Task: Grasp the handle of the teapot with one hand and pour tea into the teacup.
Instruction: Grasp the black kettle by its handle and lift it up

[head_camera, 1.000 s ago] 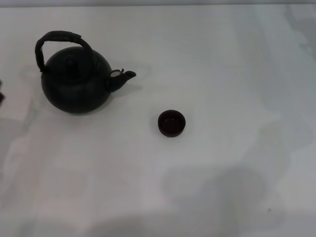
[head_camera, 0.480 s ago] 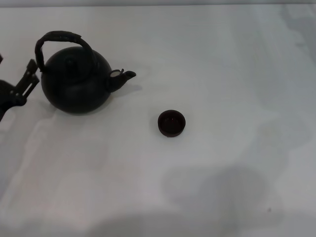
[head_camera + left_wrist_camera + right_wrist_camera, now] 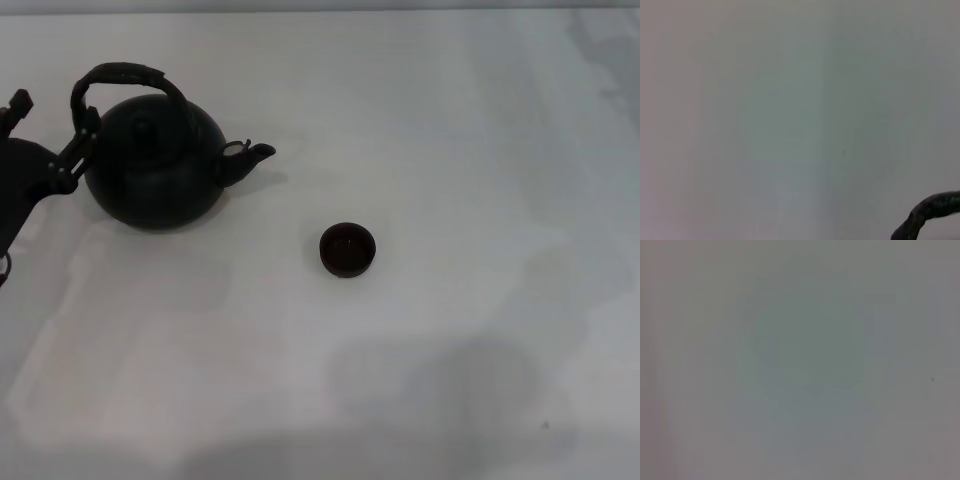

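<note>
White tabletop (image 3: 450, 120), bare and matte, fills the head view; faint grey shadows lie toward its near edge.

Teapot (image 3: 155, 170) stands upright near the far left corner, spout (image 3: 252, 155) pointing toward the right edge. Handle (image 3: 120, 80) arches over the lid, its span running roughly left to right, in line with the spout; the rough wrapped top is the highest point. Teacup (image 3: 348, 249) sits well apart from the pot, toward the middle of the tabletop, nearer the front edge and to the right of the spout.

Left end effector (image 3: 52, 128) enters at the left edge, fingers spread wide: one fingertip (image 3: 88, 125) is just beside the handle's left leg, possibly touching it, the other (image 3: 18, 102) out near the edge. Nothing is held. Left wrist view shows only a curved piece of the handle (image 3: 932, 210) at one corner, against plain surface.

Right end effector: not in view; its wrist view shows blank surface only.

Judgement: handle lies to the right of and slightly above the left end effector, and that arm is clearly the nearer one. The wrapped top is not yet between the fingers, so the approach needs to move further in to the handle before closing.
</note>
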Robot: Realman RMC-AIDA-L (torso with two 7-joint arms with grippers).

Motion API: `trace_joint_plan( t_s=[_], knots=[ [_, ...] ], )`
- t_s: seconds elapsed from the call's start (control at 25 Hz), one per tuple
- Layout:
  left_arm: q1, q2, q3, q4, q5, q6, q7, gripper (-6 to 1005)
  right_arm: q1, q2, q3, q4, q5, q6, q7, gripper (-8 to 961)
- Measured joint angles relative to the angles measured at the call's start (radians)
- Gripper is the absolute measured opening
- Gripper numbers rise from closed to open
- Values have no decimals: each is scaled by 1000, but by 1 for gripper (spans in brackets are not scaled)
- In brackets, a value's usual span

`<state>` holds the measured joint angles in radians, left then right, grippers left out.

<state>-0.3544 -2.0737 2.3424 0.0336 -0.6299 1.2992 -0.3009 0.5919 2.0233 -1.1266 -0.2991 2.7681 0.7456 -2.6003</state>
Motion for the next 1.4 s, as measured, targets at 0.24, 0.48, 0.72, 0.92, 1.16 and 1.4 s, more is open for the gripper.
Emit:
trace_joint_plan(
  t_s=[0.24,0.48,0.72,0.92,1.16,1.4],
  knots=[
    [-19,-1,0,1,-1,-44,2,796,7,0,-1,0,-1,0,0,856],
    [-24,-4,-6,11,-6,-62,41,779,7,0,-1,0,-1,0,0,856],
    [-28,-3,0,14,-4,-63,43,500,6,1,-1,0,-1,0,0,856],
    [-29,-3,-5,14,-5,-63,43,268,6,1,-1,0,-1,0,0,856],
    [-34,1,-7,14,-7,-41,43,163,6,2,-1,1,-1,-2,0,856],
    [-62,6,-2,7,-2,42,43,94,6,2,-1,2,-1,-3,0,856]
  ],
)
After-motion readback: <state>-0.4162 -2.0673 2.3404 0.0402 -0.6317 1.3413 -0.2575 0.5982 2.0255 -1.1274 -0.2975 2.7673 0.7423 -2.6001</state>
